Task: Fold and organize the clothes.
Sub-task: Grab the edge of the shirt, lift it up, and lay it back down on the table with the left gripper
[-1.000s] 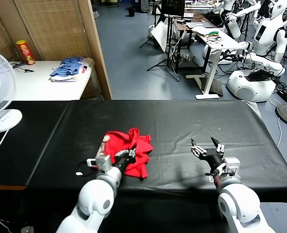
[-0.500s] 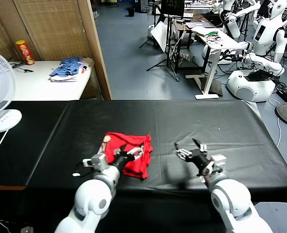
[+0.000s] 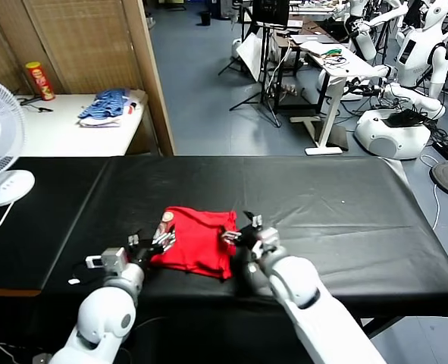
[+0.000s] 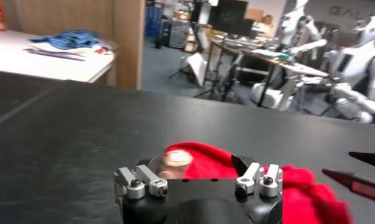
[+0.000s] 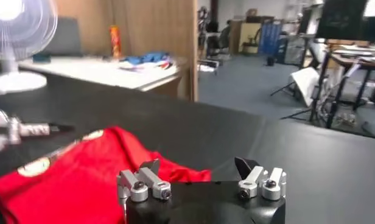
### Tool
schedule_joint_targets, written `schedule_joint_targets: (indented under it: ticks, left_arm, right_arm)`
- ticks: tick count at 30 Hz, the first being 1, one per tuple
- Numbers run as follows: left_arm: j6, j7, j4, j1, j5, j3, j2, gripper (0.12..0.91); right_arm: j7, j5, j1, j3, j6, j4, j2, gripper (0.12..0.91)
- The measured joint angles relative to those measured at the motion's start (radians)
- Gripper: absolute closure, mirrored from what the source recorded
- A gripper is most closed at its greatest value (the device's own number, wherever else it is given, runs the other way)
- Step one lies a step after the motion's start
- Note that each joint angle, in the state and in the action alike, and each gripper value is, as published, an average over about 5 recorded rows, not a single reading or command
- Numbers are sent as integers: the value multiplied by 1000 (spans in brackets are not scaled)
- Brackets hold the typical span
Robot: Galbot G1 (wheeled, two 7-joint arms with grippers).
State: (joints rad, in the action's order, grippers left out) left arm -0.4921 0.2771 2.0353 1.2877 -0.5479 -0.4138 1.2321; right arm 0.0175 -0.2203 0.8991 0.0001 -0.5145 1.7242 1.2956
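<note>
The bright red short-sleeved cotton T-shirt (image 3: 197, 241) is seen lying folded into a rough rectangle on the black cloth-covered table (image 3: 337, 220), near its front edge, and everything is placed from it. The left gripper (image 3: 157, 241) is held low at the shirt's left edge, fingers spread wide, nothing clasped between them; its white forearm is angled in from the front. The right gripper (image 3: 245, 231) is set at the shirt's right edge, jaws likewise parted and empty, the arm bent in sharply from the front right. A small brown-and-white printed picture (image 3: 167, 218) is shown at the shirt's far left corner. Far left of the shirt, a white fan (image 3: 0, 144) is stood. Beyond it, a blue-and-white heap of cloth (image 3: 104, 106) is left on a white side table (image 3: 64, 133).
</note>
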Motion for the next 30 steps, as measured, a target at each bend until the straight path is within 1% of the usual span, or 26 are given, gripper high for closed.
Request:
schedule_joint_targets:
  ticks: [4,7,11,15,17,19,23,26,30]
  left_arm:
    - [0,0,-3,4,6,-8,5,232]
    - [0,0,-5,5,9,-11,7,232]
    - [0,0,-11,5,15,-13,10,232]
    - [2,-7,-19,4,20,-13,16,232]
    - [6,-15,-27,1,22,-13,21,232]
    - [14,-29,-37,-5,22,-14,26,232]
    - [35,-70,-69,-23,4,-22,37,232]
    - [46,-92,-103,-40,-52,-37,48,232]
    - [59,-99,-151,-58,-158,-64,56,232]
  right_arm:
    - [7,33,-13,-15,1,-31,6,227]
    - [-9,58,-24,-15,4,-48,13,227]
    - [-62,86,-35,-2,20,-69,29,227]
    - [-139,105,-31,29,46,-85,56,227]
    - [-161,108,-23,51,51,-84,71,227]
    - [-157,107,-10,72,52,-73,79,227]
    - [-115,95,31,110,53,-16,72,227]
    - [-98,70,76,137,55,50,55,227]
    - [-91,28,143,173,56,149,24,227]
